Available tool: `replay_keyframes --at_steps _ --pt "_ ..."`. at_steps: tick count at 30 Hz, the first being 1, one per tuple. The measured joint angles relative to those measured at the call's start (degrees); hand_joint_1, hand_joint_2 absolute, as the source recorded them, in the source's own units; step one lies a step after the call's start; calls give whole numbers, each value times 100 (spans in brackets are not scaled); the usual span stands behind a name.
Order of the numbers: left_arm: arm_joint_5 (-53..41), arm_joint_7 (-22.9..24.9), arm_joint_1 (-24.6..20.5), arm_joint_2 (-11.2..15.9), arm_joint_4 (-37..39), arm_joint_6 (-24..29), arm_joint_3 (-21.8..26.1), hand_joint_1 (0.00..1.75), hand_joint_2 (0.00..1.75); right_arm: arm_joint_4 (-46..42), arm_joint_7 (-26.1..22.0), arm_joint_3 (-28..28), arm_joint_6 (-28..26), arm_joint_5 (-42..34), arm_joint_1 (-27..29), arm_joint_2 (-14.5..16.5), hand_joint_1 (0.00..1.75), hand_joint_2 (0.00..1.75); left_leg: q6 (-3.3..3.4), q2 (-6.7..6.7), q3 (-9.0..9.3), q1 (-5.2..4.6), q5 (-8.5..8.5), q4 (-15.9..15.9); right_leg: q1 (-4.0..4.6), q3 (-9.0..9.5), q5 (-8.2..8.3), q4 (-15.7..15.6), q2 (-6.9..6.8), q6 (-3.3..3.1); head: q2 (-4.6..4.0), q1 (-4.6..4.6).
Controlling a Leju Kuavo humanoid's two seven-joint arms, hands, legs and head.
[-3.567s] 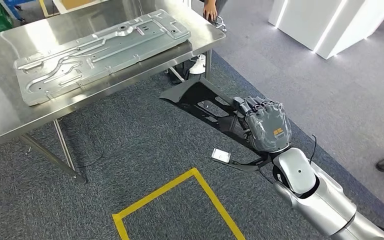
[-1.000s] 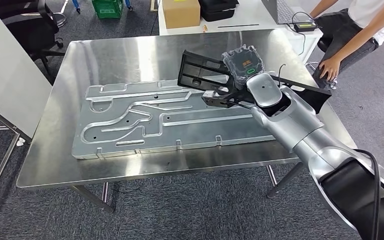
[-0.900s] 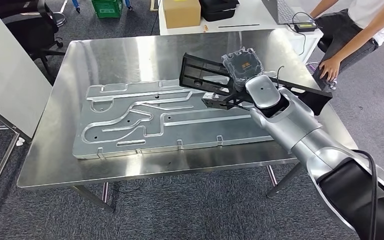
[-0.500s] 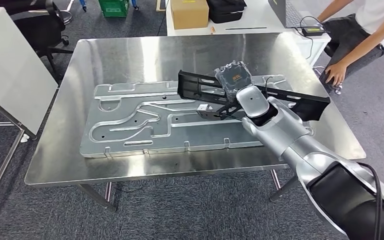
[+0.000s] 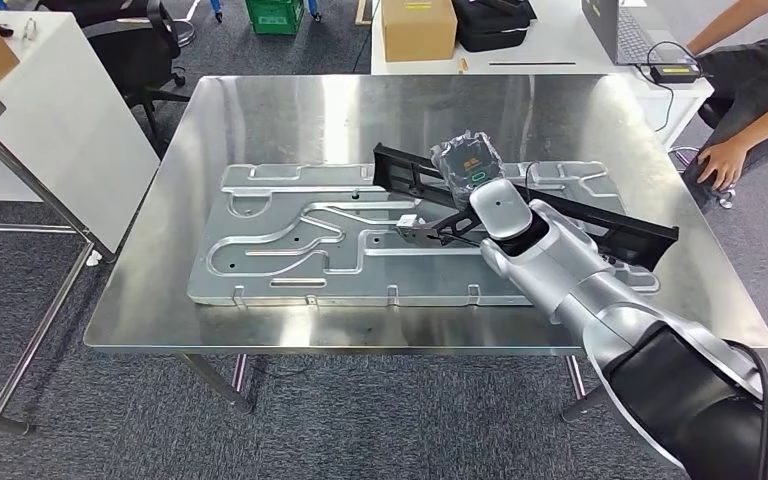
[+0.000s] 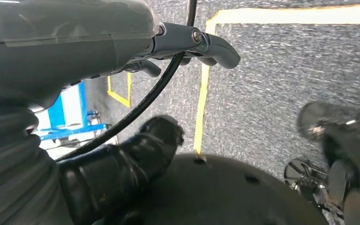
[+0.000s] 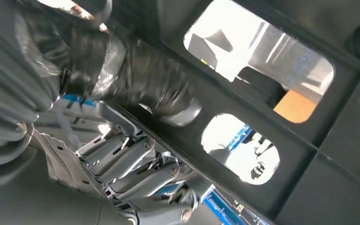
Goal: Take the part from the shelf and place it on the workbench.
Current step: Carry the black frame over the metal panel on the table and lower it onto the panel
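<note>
The long black frame part (image 5: 620,228) with cut-out windows hangs slanted just over the right half of the big embossed metal plate (image 5: 290,235) lying on the steel workbench (image 5: 290,110). My right hand (image 5: 465,160) is letting go of it near its middle. In the right wrist view the thumb (image 7: 136,77) is moving off one side of the part (image 7: 347,154) and the fingers (image 7: 131,159) curl under it. My left hand (image 6: 75,56) hangs above the carpet with yellow tape lines; its fingers are apart and hold nothing.
A person's hand (image 5: 725,160) rests just off the workbench's right edge. Behind the bench is a white table with a cardboard box (image 5: 418,25), a black bag (image 5: 495,20) and a laptop (image 5: 620,25). A white cabinet (image 5: 50,130) stands to the left.
The camera has shifted, so the whole bench sits further right in the picture. My right arm has carried the black part down and closer to the metal plate, now letting go of it.
</note>
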Motion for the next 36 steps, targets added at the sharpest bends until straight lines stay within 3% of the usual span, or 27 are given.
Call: replay_keyframes --at_steps 2,3,5,7,10,13,17,21,28,36 --pt "29 7 2 10 0 -40 22 0 175 45 10 0 -10 17 -6 57 0 0 -9 26 371 4 218 -682 -5 13 -48 39 -11 84 0 0" --pt "66 14 1 13 0 -54 35 0 175 75 25 0 -11 31 -6 110 0 0 12 27 454 4 243 -846 5 9 -71 62 -9 99 0 2" --pt "155 28 -8 11 0 -51 78 0 175 159 75 3 8 77 0 256 0 0 65 -2 469 -2 239 -891 22 2 -81 74 -1 53 0 9" --pt "188 57 -15 6 0 -34 121 0 175 229 112 14 55 108 3 415 0 0 77 -17 468 -7 241 -891 19 16 -75 49 -6 -3 0 9" --pt "185 91 -19 2 0 -36 159 0 175 257 128 31 135 112 -2 573 0 0 119 -48 466 -19 235 -888 16 51 -69 -2 -39 4 0 9" --pt "184 91 -17 2 0 -44 174 0 175 250 132 33 179 112 -4 635 0 0 156 -64 464 -30 228 -880 10 72 -58 -27 -58 40 0 9" --pt "183 91 -17 2 0 -46 176 0 175 251 132 33 191 112 -4 678 0 0 177 -62 461 -39 220 -862 -2 79 -51 -36 -59 162 0 9" --pt "183 92 -15 2 0 -46 177 0 0 251 134 33 191 112 -4 689 0 0 181 -62 462 -39 221 -858 -4 78 -48 -37 -59 215 0 9" --pt "231 80 -9 -12 0 -23 215 0 0 92 120 33 253 65 -3 693 0 0 184 -57 466 -38 229 -860 14 71 -45 -25 -55 222 0 9" --pt "306 113 -10 -63 0 -14 321 0 0 -754 116 33 408 0 -1 650 0 0 182 -43 468 -36 229 -862 14 60 -49 -14 -52 220 0 9"
